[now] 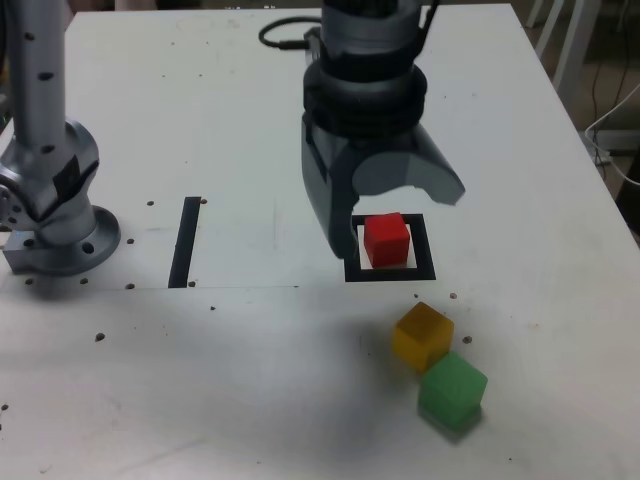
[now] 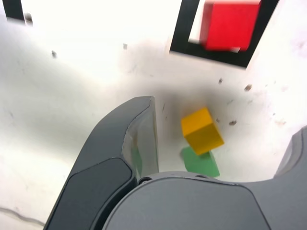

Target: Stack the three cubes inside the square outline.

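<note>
I count three small matte cubes on my white table (image 1: 250,380): one red cube (image 1: 385,240), one yellow cube (image 1: 421,335) and one green cube (image 1: 452,390). There is one square outline of black tape with a white centre (image 1: 392,272), and one straight strip of black tape (image 1: 185,242). One black cable (image 1: 285,35) loops out from my arm. One grey arm base (image 1: 55,235) stands on the table, and I have one gripper (image 1: 395,215) with two jaws.
</note>
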Tool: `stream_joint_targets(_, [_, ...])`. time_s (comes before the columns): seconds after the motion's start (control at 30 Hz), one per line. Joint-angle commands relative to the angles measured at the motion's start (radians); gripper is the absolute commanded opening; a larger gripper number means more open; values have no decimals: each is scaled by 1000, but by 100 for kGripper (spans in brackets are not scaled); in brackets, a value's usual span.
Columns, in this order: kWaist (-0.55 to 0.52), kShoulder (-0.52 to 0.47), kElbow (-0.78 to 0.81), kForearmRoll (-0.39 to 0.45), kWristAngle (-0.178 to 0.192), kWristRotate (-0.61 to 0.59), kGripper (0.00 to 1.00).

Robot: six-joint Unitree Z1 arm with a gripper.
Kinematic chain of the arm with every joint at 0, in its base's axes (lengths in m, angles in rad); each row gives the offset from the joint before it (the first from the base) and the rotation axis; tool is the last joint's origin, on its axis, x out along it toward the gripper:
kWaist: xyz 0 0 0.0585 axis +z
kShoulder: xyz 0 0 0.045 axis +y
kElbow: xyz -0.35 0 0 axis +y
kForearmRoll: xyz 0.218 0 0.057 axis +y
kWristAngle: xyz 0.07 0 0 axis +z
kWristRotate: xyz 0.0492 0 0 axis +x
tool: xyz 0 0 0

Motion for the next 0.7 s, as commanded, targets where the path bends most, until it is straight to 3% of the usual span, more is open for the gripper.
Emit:
stream_joint_targets(0.0, [-12, 30, -33, 1, -39, -31, 97])
stream_joint_targets(0.2, [-23, 118, -92, -12, -113, -78, 97])
stream_joint_targets(0.33, [-32, 167, -114, -36, -142, -98, 97])
stream_joint_targets(0.5, [-44, 216, -119, -56, -150, -112, 97])
stream_joint_targets(0.67, [-42, 249, -119, -66, -133, -117, 97])
